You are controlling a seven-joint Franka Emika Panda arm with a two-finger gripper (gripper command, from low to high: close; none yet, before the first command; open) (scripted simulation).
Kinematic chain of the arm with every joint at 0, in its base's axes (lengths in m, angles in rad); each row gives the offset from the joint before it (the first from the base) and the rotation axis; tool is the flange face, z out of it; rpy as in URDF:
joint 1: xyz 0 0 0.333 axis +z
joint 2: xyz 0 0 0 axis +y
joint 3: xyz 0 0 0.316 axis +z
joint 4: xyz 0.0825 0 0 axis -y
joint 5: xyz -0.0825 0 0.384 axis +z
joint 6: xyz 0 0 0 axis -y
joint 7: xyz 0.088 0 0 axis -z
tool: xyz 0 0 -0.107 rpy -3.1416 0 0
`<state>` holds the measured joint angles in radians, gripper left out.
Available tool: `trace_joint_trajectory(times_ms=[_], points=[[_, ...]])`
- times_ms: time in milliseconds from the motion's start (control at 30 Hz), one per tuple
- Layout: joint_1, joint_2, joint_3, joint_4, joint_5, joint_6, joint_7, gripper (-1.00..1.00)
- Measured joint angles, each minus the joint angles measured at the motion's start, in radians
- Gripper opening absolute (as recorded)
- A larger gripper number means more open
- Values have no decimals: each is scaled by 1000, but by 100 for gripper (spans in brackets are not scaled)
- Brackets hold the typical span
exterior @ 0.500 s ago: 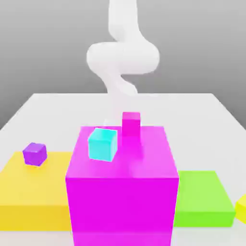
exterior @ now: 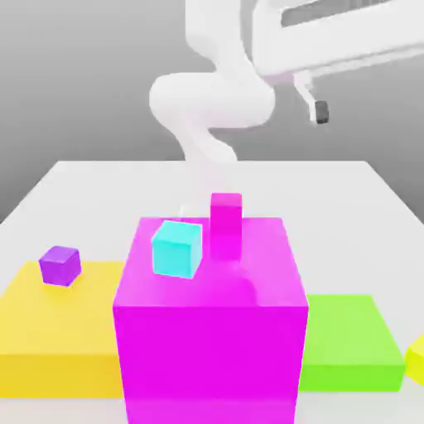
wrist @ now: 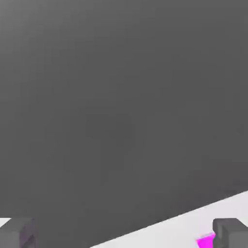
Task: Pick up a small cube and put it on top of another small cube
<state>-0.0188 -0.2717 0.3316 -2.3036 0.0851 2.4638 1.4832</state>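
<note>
mostly white tabletop [exterior: 348, 199], grey backdrop [exterior: 74, 74], magenta block [exterior: 211, 331], yellow slab [exterior: 50, 331]

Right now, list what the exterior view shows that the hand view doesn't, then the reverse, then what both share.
Exterior view alone: the cyan cube and small magenta block atop the large magenta block, the purple cube on the yellow slab, the green slab, and the white arm.

Hand view alone: both fingers at once, standing wide apart, against a grey background.

Both: the open gripper, the white table, and something magenta.
</note>
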Motion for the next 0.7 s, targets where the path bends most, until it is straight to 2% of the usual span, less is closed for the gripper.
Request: trace_joint_trajectory(times_ms=[167,300,600,700], points=[[3,158,99,-2,-65,49,256,0],[66,293,130,-2,-155,85,488,0],[270,591,63,1,-338,156,995,0],[330,694,17,16,-399,208,1095,0]])
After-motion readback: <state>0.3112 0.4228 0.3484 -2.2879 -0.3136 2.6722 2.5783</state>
